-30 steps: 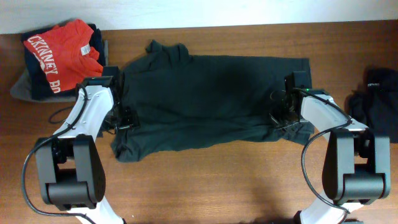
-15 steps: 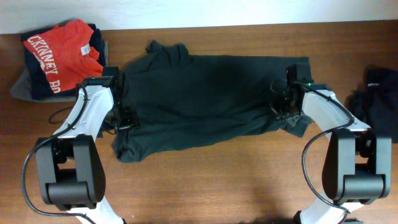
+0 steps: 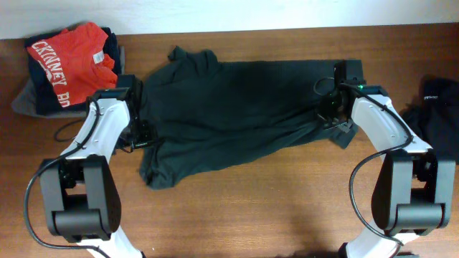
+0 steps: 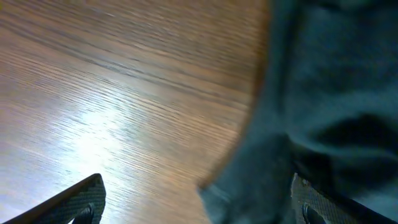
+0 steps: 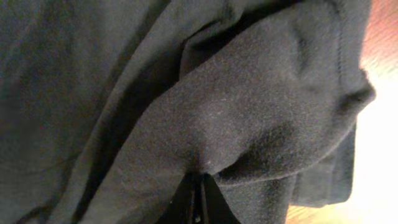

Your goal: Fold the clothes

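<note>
Dark grey-green T-shirt (image 3: 237, 115) lies spread and rumpled on the worktop (image 3: 251, 215), just to the right of the red shirt (image 3: 68, 61). I can see no finished fold in it. My right jaws are clamped shut on a bunch of its cloth at the end farthest from the red shirt. My left jaws stand wide apart at the end nearest the red shirt, with the cloth edge between them, and grip nothing. A black garment (image 3: 434, 107) sits untouched, farther again from the red shirt. I judge the task barely begun: this shirt is not yet folded and at least one more waits.
</note>
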